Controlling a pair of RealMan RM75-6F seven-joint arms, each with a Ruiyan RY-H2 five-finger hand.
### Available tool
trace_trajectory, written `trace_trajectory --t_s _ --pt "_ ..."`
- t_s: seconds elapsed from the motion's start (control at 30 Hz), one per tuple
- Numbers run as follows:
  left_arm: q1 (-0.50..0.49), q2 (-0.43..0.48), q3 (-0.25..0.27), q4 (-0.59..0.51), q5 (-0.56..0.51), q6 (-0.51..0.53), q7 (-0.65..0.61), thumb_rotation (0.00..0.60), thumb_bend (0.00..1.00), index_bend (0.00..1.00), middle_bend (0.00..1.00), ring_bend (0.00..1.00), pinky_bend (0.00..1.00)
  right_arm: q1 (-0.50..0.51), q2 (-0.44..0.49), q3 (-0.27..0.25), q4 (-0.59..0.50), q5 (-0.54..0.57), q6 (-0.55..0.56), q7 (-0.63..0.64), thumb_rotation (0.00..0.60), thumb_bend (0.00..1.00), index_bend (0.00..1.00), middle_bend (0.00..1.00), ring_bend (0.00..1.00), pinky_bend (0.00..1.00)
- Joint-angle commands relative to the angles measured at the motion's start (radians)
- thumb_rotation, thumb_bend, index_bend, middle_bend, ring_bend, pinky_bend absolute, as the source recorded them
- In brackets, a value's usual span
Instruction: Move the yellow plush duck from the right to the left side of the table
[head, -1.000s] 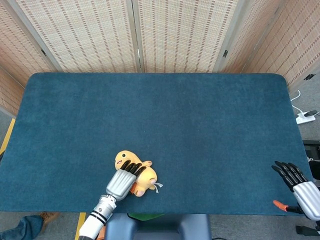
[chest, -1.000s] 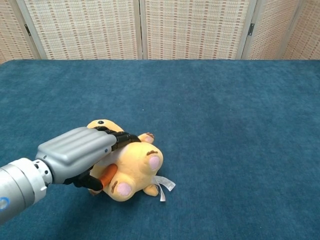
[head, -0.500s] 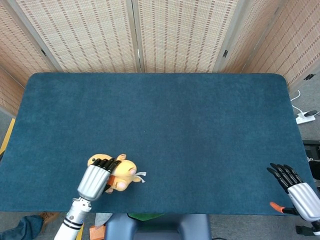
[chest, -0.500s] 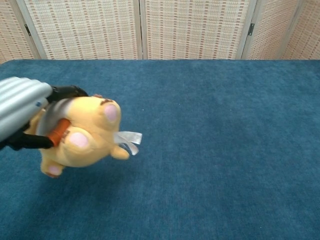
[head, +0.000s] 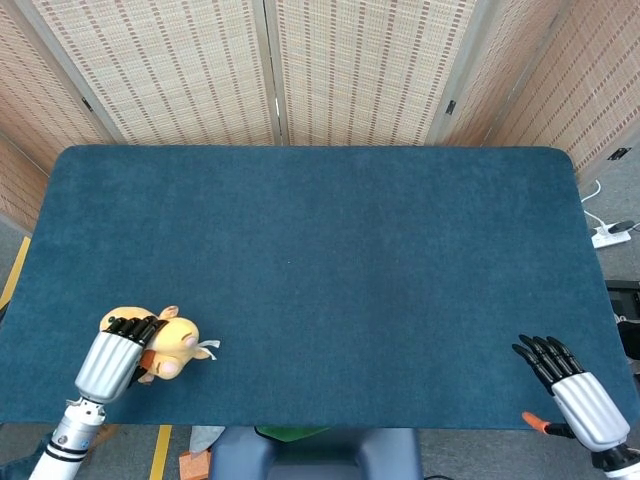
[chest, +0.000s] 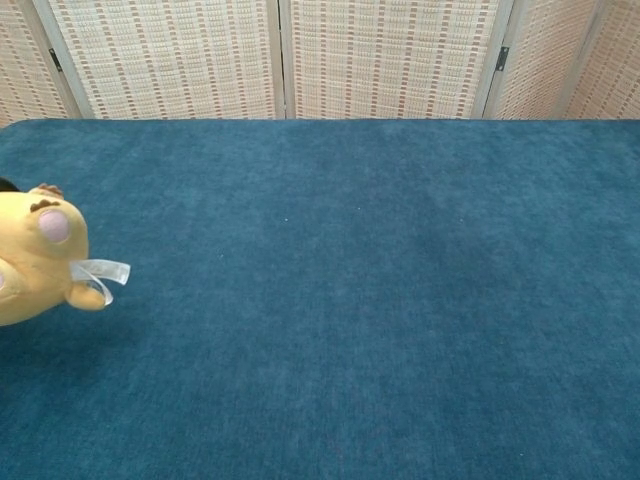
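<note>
The yellow plush duck (head: 172, 339) is at the front left of the blue table, held by my left hand (head: 112, 360), whose dark fingers wrap over its back. In the chest view only the duck's rear end (chest: 38, 258) with a pink foot pad and a white tag shows at the left edge, lifted slightly above its shadow; the left hand is out of that frame. My right hand (head: 565, 384) hovers at the table's front right corner, fingers stretched out and apart, holding nothing.
The blue cloth table (head: 330, 250) fills both views. Folding wicker screens (head: 270, 70) stand behind it. A white power strip (head: 610, 235) lies on the floor at the right, and the orange tip of my right thumb shows beside my right hand's fingers.
My left hand has carried the duck from the front middle of the table to the front left, lifting it. My right hand has crept slightly inward along the front right corner.
</note>
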Motion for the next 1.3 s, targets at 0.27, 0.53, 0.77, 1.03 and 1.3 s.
trace_trajectory --t_s 0.27,0.53,0.77,1.03,1.3 --pt "-0.033 -0.111 0.027 0.364 -0.040 -0.170 -0.358 0.600 0.39 0.12 0.30 0.31 0.47 -0.016 -0.005 -0.007 -0.049 -0.025 -0.003 -0.065 0.600 0.07 0.00 0.00 0.00 0.00" --pt "-0.020 -0.057 0.017 0.284 -0.022 -0.082 -0.477 0.600 0.24 0.00 0.00 0.00 0.14 -0.028 -0.002 -0.008 -0.047 -0.041 0.030 -0.053 0.600 0.09 0.00 0.00 0.00 0.00" --pt "0.056 0.208 0.100 -0.102 0.062 0.059 -0.458 0.600 0.23 0.00 0.00 0.00 0.12 -0.038 0.014 -0.021 -0.045 -0.117 0.106 -0.046 0.600 0.09 0.00 0.00 0.00 0.00" --pt "0.338 0.347 0.147 -0.255 -0.035 0.355 -0.361 0.600 0.25 0.00 0.00 0.00 0.09 -0.070 0.043 0.019 -0.119 -0.120 0.190 -0.158 0.600 0.09 0.00 0.00 0.00 0.00" --pt "0.416 0.305 0.129 -0.181 -0.143 0.300 -0.348 0.600 0.27 0.00 0.00 0.00 0.09 -0.117 0.043 0.057 -0.184 -0.039 0.186 -0.286 0.600 0.11 0.00 0.00 0.00 0.00"
